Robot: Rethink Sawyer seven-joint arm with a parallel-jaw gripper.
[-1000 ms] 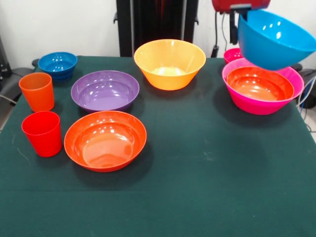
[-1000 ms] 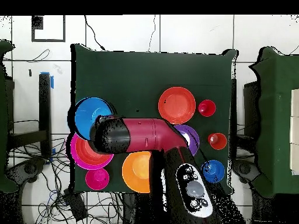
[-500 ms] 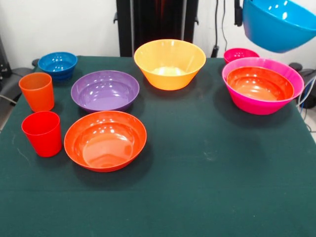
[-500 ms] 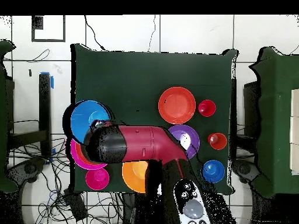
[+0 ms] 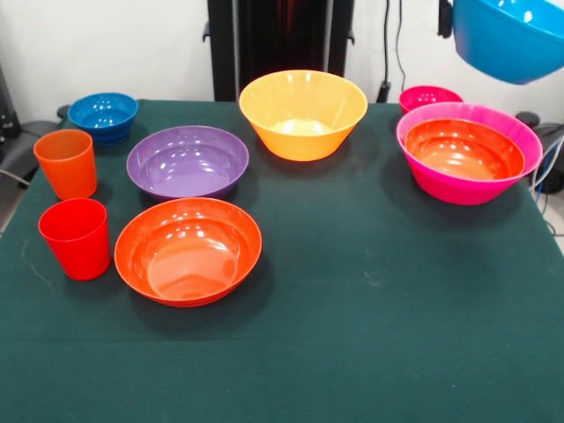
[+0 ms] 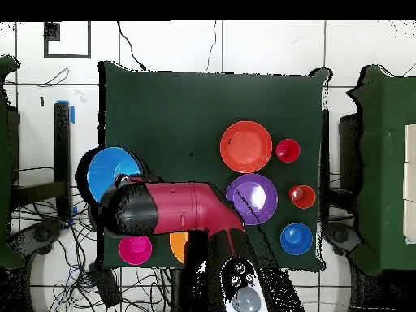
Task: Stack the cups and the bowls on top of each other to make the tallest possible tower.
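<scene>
Far left of the front view, your orange cup (image 5: 66,163) stands behind the red cup (image 5: 76,238), with the small blue bowl (image 5: 103,115) behind them. Moving right, the purple bowl (image 5: 188,161), red-orange bowl (image 5: 188,249) and yellow-orange bowl (image 5: 303,114) sit apart on the desk (image 5: 370,335), unstacked. At right the tower (image 5: 520,141) holds a red-orange bowl nested in the magenta one, a small pink bowl (image 5: 429,96) behind. At upper right the large blue bowl (image 5: 511,40) hangs tilted in the air, likely carried for stacking; the pincer itself is hidden, so you cannot tell its grip
</scene>
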